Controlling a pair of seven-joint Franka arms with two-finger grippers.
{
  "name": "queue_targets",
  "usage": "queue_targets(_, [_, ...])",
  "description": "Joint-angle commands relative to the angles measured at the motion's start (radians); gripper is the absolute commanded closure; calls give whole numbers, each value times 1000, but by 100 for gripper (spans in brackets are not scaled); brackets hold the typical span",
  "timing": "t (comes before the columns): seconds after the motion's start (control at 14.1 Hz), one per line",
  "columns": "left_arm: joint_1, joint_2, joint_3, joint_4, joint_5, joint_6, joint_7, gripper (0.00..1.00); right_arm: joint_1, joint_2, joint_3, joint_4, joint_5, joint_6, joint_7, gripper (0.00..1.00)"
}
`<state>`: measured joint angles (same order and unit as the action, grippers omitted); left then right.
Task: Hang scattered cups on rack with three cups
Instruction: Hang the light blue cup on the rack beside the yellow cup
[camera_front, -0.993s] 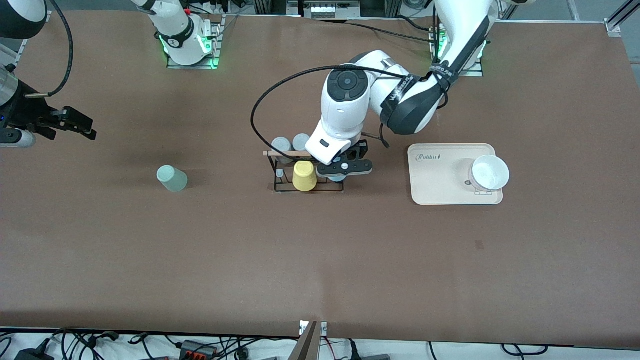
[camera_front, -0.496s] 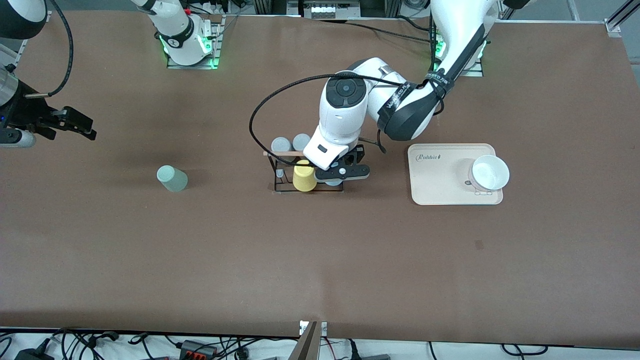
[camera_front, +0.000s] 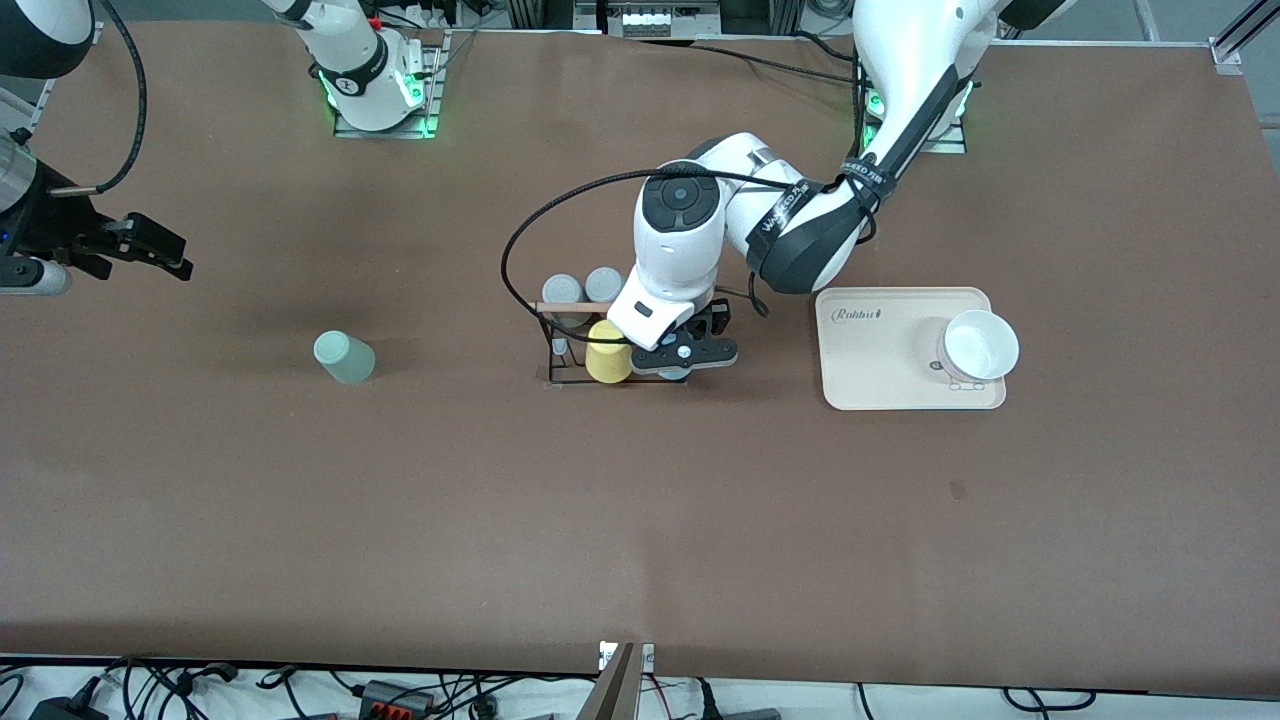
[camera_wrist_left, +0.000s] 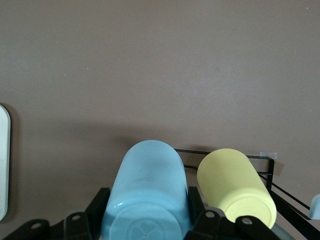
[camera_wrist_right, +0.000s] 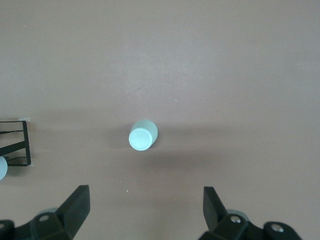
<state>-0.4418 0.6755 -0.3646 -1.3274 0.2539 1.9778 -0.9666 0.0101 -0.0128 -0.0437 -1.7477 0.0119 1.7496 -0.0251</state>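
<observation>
Two arms: the left arm reaches from its base to the rack at mid-table; the right arm waits high over its own end of the table.
Left gripper (camera_wrist_left: 150, 227): over the rack's end toward the left arm, fingers (camera_wrist_left: 202, 220) pressed against both sides of the light blue cup (camera_wrist_left: 147, 195), pinching it.
Light blue cup: held bottom-up, right beside the yellow cup (camera_wrist_left: 236, 187), a thin gap between their walls; in the front view it is almost wholly hidden under the gripper.
Rack (camera_front: 560, 345): low black wire frame with a wooden rod (camera_front: 560, 306) across its top; its front wire edge runs just past the two cups' rims in the left wrist view.
Rack load: two grey cups (camera_front: 562, 290) on the row farther from the front camera, the yellow cup on the nearer row.
Right gripper (camera_wrist_right: 145, 210): fingers spread wide, hanging above bare table with the mint green cup (camera_wrist_right: 142, 135) in sight below and well apart from it.
Mint green cup: alone on the table toward the right arm's end, well apart from the rack, open tabletop on every side.
Cream tray (camera_front: 870, 370): toward the left arm's end, near the rack but apart from it, a white bowl (camera_front: 980, 345) on its corner.
Open room: broad bare table nearer the front camera than the rack and between the rack and the mint green cup.
</observation>
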Motion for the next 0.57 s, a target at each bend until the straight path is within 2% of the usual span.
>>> queue_targets(0.0, [-12,21,4,24,25,38,-18,82,5,-3,-2,5,-23,-5,-12,0])
queue_targets(0.5, [-14,61,4,10,28,62,-15,82,5,-3,-2,5,-26,-9,-12,0])
